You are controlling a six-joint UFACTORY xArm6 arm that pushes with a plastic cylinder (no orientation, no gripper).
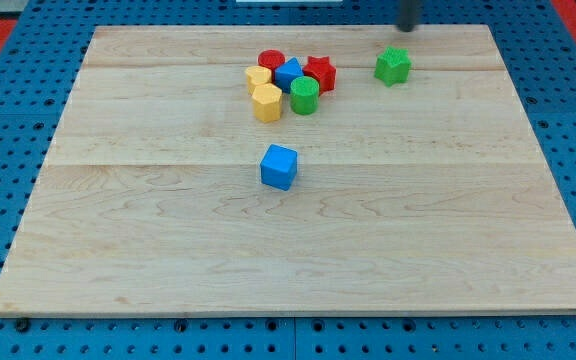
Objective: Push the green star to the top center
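The green star lies on the wooden board near the view's top, right of centre. My tip is at the board's top edge, just above and slightly right of the green star, apart from it. Only the rod's lower end shows; it looks blurred.
A cluster sits left of the star at the top centre: a red cylinder, a blue block, a red star, a green cylinder, and two yellow blocks. A blue cube stands alone near the board's middle.
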